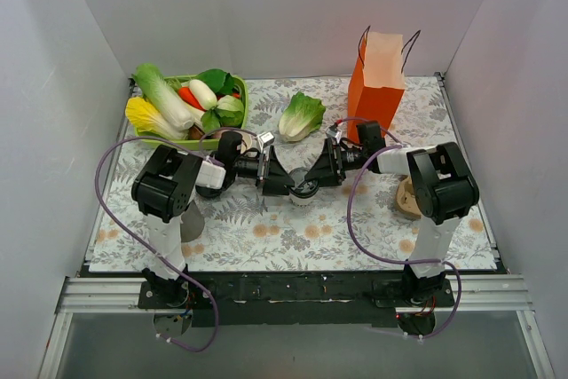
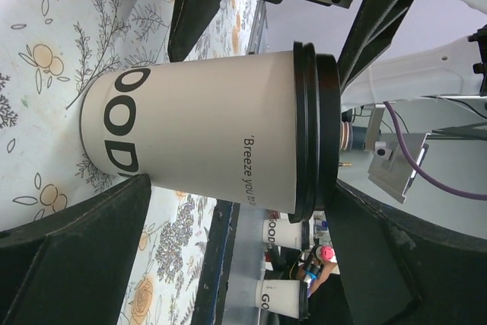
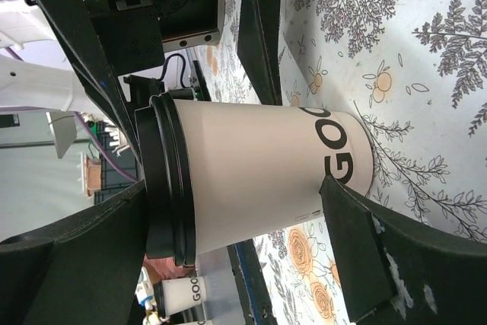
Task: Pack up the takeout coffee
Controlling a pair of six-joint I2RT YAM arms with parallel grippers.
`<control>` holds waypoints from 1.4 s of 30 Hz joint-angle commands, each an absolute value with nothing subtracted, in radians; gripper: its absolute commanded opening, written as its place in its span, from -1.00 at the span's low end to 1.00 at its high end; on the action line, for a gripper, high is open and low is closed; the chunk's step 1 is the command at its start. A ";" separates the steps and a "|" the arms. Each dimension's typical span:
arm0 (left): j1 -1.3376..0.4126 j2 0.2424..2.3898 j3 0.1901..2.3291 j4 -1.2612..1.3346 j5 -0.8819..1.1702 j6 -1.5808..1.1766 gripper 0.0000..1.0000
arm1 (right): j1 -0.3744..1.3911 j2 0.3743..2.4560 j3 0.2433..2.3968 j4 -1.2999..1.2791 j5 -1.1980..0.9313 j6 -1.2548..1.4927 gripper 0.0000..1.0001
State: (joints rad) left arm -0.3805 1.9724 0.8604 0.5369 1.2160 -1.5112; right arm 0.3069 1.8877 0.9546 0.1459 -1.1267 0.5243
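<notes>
The takeout coffee [image 1: 303, 187], a white paper cup with a black lid, stands upright on the floral mat at mid-table. It fills the left wrist view [image 2: 213, 127] and the right wrist view [image 3: 259, 173]. My left gripper [image 1: 286, 182] reaches it from the left and my right gripper [image 1: 321, 175] from the right, both turned on their sides. Each stands open, one finger [image 2: 76, 256] low by the cup's base and the other up by the lid. The right gripper's fingers [image 3: 380, 256] frame the cup the same way. The orange paper bag [image 1: 377, 86] stands open behind the right arm.
A green basket [image 1: 240, 108] full of vegetables sits at the back left. A loose cabbage [image 1: 302, 115] lies behind the cup. A tan round object [image 1: 408, 200] shows partly behind the right arm. More lidded cups [image 2: 285, 234] stand beyond the table's near edge.
</notes>
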 commanded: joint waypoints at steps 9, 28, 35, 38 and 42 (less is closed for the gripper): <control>-0.368 2.098 0.874 0.553 1.108 -1.484 0.82 | 0.302 1.963 0.948 0.071 -1.066 0.454 0.86; -0.367 2.199 0.939 0.566 1.112 -1.493 0.78 | 0.302 1.962 0.945 0.061 -1.066 0.448 0.85; -0.365 1.992 0.951 0.409 1.123 -1.405 0.86 | 0.301 1.921 0.994 0.080 -1.088 0.428 0.85; -0.365 1.930 0.974 0.298 1.121 -1.329 0.89 | 0.301 1.896 1.029 0.063 -1.088 0.399 0.89; -0.365 1.890 1.026 0.193 1.120 -1.258 0.91 | 0.293 1.862 1.063 0.029 -1.072 0.359 0.94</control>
